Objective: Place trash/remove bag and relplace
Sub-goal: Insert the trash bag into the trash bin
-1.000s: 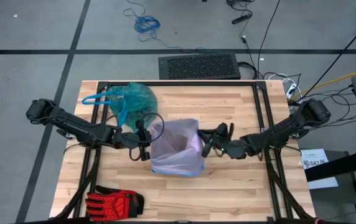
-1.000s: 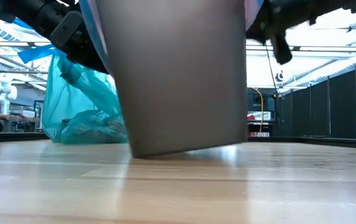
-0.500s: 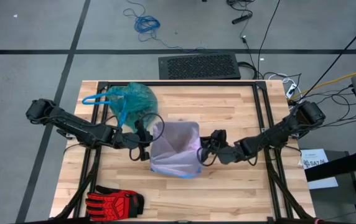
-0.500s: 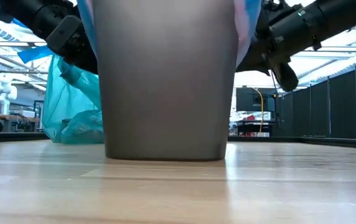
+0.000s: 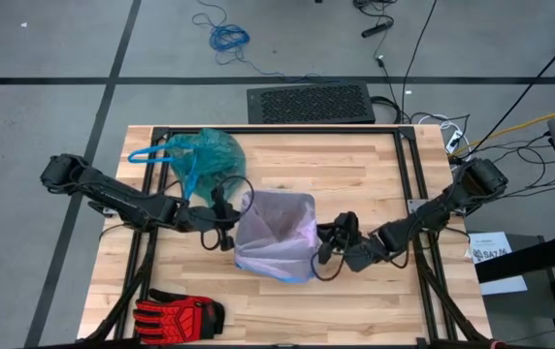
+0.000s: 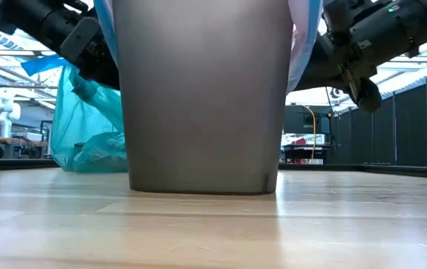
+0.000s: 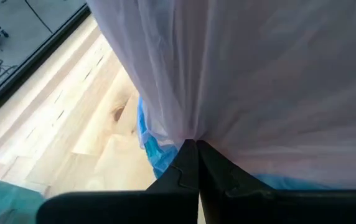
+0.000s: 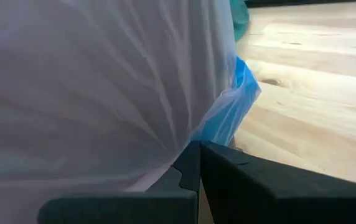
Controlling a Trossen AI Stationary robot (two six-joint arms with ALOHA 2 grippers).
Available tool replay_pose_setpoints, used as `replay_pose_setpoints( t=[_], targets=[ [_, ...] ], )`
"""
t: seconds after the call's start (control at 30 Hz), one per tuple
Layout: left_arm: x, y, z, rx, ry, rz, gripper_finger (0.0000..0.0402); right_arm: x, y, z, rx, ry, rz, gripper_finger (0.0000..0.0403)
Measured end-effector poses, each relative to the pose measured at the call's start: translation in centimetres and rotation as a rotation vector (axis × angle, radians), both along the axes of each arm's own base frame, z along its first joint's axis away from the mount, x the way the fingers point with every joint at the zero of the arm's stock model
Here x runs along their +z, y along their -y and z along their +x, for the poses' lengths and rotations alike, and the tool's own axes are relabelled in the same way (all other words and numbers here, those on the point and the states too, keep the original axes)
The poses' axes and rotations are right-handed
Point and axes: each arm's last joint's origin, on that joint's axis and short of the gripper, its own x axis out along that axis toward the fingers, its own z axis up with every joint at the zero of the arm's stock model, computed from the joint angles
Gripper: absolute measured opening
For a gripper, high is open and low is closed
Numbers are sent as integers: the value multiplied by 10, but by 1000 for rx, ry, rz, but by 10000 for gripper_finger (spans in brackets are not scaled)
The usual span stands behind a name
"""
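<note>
The teal bag (image 5: 208,155) lay slumped near the desk's (image 5: 355,174) far-left corner, drawstring loops trailing toward the left edge. At mid-desk the grey bin (image 6: 202,97) stood upright; the left gripper (image 5: 222,215) and right gripper (image 5: 328,242) each pinched its lilac liner (image 5: 276,233) shut from opposite sides

Bin (image 6: 202,97) top cut off, low view; lilac bag (image 5: 276,233) hides bin inside.

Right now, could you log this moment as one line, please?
left gripper: shut on lilac bag | right gripper: shut on lilac bag | bin: upright | teal bag: aside
</note>
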Motion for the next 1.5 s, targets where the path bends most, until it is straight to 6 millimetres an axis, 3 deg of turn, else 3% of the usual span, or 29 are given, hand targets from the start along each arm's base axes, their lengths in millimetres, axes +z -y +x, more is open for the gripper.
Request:
replay_pose_setpoints(
  t=[0.27,0.53,0.77,0.97,1.13,1.3,1.5],
  targets=[
    [-9,2,-3,-22,65,-49,0,9,-12,-10,22,28,-36,0],
    [-1,2,-9,-42,86,-36,0,56,-13,-36,-37,146,-160,0],
    [12,0,-18,-45,134,-40,0,95,-8,-54,20,209,-246,0],
    [36,-2,-40,-85,224,-17,0,102,-19,-59,92,222,-305,0],
    [61,13,-59,-260,379,107,0,94,-30,-57,130,192,-354,0],
    [79,45,-72,-539,547,173,0,91,-33,-53,123,202,-348,0],
    [71,87,-65,-573,435,223,0,91,-33,-52,113,208,-346,0]
  ],
)
